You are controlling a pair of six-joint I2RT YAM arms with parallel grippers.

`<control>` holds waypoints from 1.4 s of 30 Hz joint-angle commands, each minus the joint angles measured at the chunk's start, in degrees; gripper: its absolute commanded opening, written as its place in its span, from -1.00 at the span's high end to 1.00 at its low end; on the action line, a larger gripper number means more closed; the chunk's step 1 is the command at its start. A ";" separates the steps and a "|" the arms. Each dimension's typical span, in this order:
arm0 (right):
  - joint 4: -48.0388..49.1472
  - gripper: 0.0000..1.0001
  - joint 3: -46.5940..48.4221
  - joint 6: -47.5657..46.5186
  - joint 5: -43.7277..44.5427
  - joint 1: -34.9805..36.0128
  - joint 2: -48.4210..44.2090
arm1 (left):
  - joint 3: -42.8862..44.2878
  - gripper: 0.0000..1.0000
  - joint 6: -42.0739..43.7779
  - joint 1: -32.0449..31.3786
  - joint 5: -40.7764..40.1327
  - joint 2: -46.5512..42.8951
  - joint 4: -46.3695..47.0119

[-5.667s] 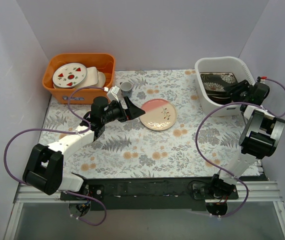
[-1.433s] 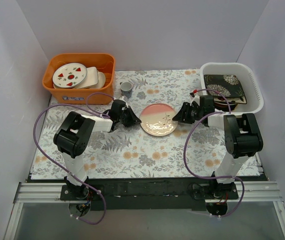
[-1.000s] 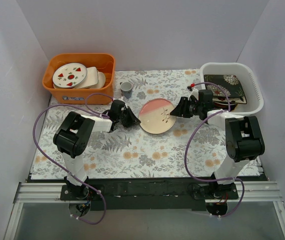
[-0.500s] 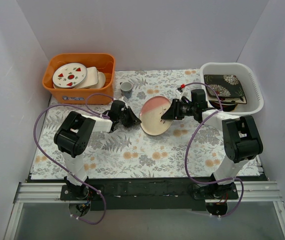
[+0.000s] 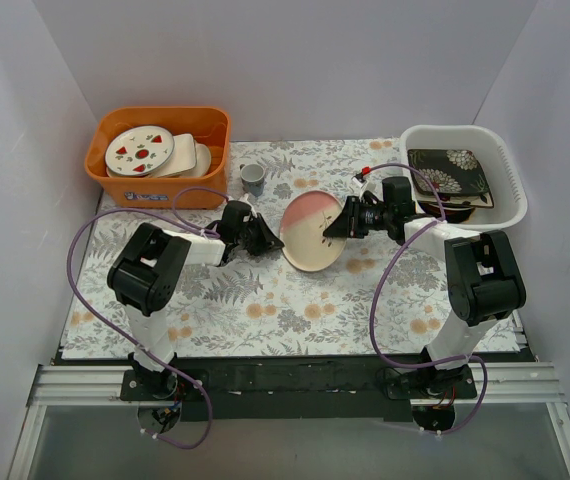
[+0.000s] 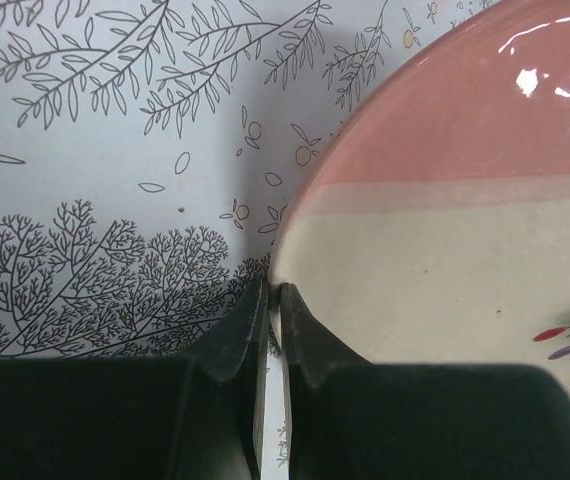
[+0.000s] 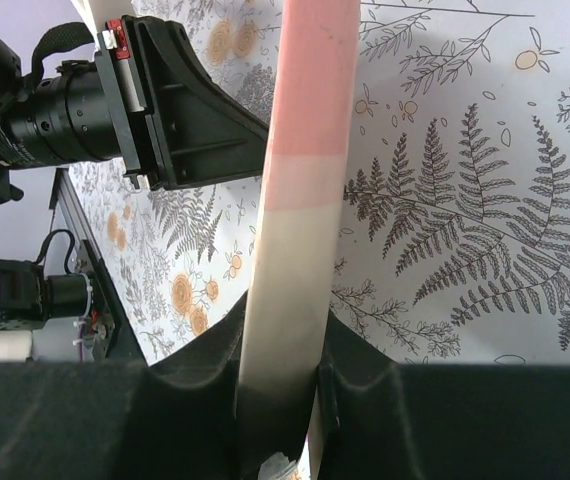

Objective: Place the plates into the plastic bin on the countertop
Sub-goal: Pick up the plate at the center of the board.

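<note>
The pink plate (image 5: 310, 235) stands tilted in the middle of the countertop (image 5: 265, 300). Its right side is raised and its face is turned up and to the left. From above it looks like a narrow oval with its long axis running nearly up and down the frame, the pink half towards the top and the cream half towards the bottom.

The right gripper (image 5: 337, 226) pinches the raised right rim. The left gripper (image 5: 270, 240) pinches the plate's low left edge between its fingertips.

The right wrist view shows the plate edge-on as a thin band rising up the frame between the two fingers. That tells how steeply the plate stands, which the overhead view does not. The left wrist view shows the glossy face, with small painted marks at its right edge and the rim held between the fingertips.

Only the overhead view shows the white bin (image 5: 510, 180) at the upper right, well apart from the pink plate, with a black square plate (image 5: 448, 170) lying in it. An orange bin (image 5: 160, 112) of white plates (image 5: 140, 150) sits at the upper left, with a small cup (image 5: 253, 177) beside it.
</note>
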 commanded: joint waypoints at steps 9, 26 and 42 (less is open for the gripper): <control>-0.26 0.97 3.81 -2.13 -5.59 1.65 -0.28 | -2.90 0.84 3.94 -1.54 -4.06 -4.90 -9.79; -2.28 0.97 7.15 -1.16 -5.59 1.65 -1.60 | -7.38 -0.95 4.55 -1.54 -9.95 -15.10 -8.91; -9.57 0.97 13.12 -2.47 -1.73 1.65 -4.85 | -13.44 -0.96 5.70 -1.54 -9.60 -28.45 -2.77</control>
